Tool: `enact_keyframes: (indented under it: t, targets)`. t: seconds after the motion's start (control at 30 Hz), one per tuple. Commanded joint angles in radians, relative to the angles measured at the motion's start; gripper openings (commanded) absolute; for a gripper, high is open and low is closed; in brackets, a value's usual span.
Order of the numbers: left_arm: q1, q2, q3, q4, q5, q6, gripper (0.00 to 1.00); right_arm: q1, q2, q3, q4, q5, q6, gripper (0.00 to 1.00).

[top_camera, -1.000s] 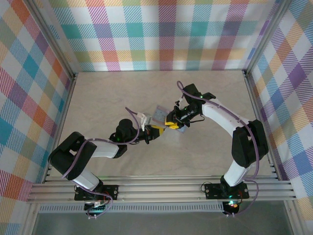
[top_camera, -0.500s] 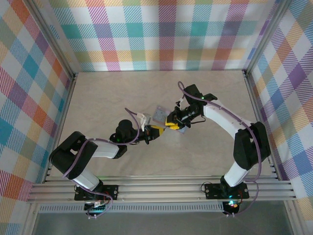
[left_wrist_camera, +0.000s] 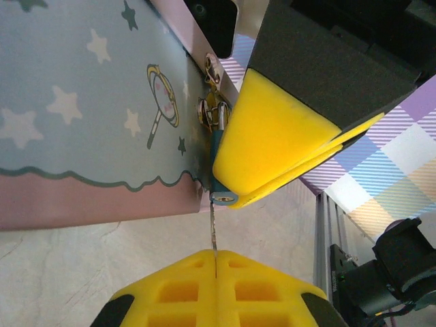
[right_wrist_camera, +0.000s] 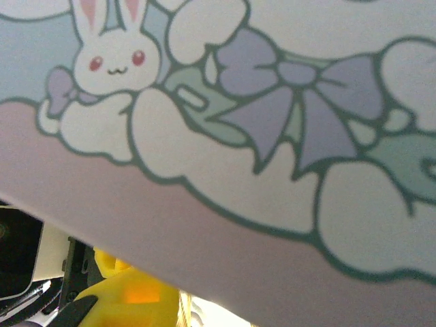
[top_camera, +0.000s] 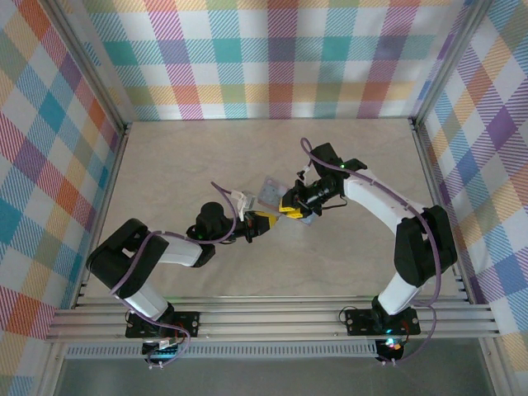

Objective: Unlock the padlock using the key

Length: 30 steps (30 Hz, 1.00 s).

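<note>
The padlock (left_wrist_camera: 219, 192), on the tin (left_wrist_camera: 82, 102), is clamped in right end effector (top_camera: 291, 207); left end effector (left_wrist_camera: 216, 257) pinches key (left_wrist_camera: 213, 228).

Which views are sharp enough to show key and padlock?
Left wrist: sharp, evenly lit; key and padlock clear. Right wrist: tin too close, soft focus, bright blown-out patch at bottom edge. Top external: crisp, even light, but both too small to resolve.
</note>
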Motion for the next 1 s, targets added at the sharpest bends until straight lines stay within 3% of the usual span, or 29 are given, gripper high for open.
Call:
enact_keyframes:
  t: [0.0,0.97]
  targets:
    - [-0.001,0.009,0.005,0.08,0.013,-0.011,0.0,-0.005,-0.024,-0.002,0.037,-0.04,-0.006,0.0]
    - [-0.002,0.049,0.031,0.061,-0.025,-0.019,0.0,-0.003,-0.022,-0.012,0.051,-0.048,-0.001,0.0]
